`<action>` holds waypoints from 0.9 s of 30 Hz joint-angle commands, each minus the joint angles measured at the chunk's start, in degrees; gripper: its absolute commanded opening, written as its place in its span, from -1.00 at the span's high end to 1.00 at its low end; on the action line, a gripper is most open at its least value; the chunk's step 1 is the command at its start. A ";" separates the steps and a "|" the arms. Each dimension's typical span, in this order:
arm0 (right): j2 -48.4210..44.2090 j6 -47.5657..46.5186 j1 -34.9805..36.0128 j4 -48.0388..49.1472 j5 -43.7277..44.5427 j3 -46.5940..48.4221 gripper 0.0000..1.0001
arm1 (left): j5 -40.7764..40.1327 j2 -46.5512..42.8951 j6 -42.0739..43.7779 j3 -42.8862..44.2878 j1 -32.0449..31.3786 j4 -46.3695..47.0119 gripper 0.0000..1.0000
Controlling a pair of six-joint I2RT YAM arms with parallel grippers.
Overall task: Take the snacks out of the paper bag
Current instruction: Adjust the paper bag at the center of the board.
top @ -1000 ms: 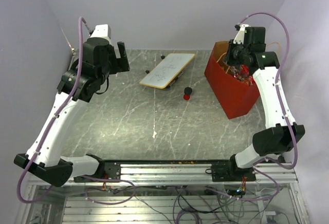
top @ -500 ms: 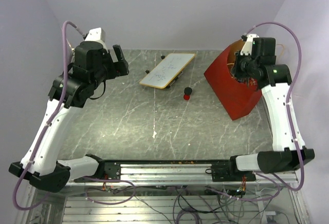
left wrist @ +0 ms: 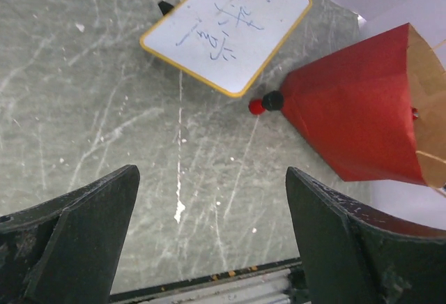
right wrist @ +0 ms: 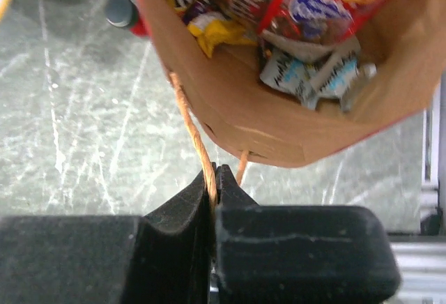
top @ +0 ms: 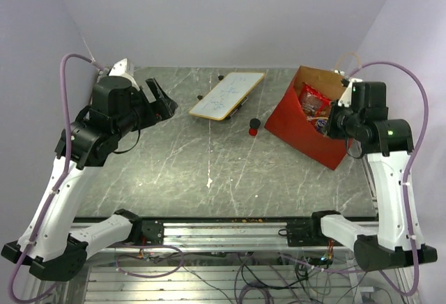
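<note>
The red paper bag stands tilted at the right of the table, its mouth turned toward the right arm; it also shows in the left wrist view. Inside it lie the glossy red chip bag, a yellow packet and a light blue packet; the chip bag also shows from above. My right gripper is shut on the bag's tan cord handle and holds the bag tipped. My left gripper is open and empty, high above the table's left side.
A white board with scribbles lies at the back middle. A small red-and-black marker stands just left of the bag. The table's front rail runs along the near edge.
My right gripper has pulled the handle back toward the near right, tipping the bag so its mouth and the snacks show. The left arm has swung toward the near edge and turned toward the middle.
</note>
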 commanded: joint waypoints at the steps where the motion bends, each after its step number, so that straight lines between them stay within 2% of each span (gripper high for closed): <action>1: -4.72 6.54 -0.15 -7.61 7.56 -3.05 1.00 | 4.91 -2.82 -4.24 -1.29 0.30 -1.49 -0.96; 8: -11.89 10.62 -0.13 -10.34 12.31 -3.75 0.81 | 5.66 -7.19 -7.00 -0.85 0.29 -5.11 -0.99; 16: -17.89 13.86 -0.12 -10.40 10.23 -8.44 0.97 | 8.15 -10.99 -13.05 -2.59 0.30 -4.78 -0.99; 20: -20.18 10.84 -0.02 -9.33 8.48 -7.07 0.47 | 9.94 -11.88 -14.08 -3.24 0.34 -3.34 -0.99; 24: -20.61 4.50 0.01 -6.66 -1.11 -3.18 -0.07 | 11.10 -10.95 -13.19 -2.88 0.29 -2.63 -0.99; 27: -19.11 2.52 0.06 -4.48 -2.67 0.54 -0.43 | 11.71 -9.60 -12.21 -2.55 0.29 -1.79 -0.99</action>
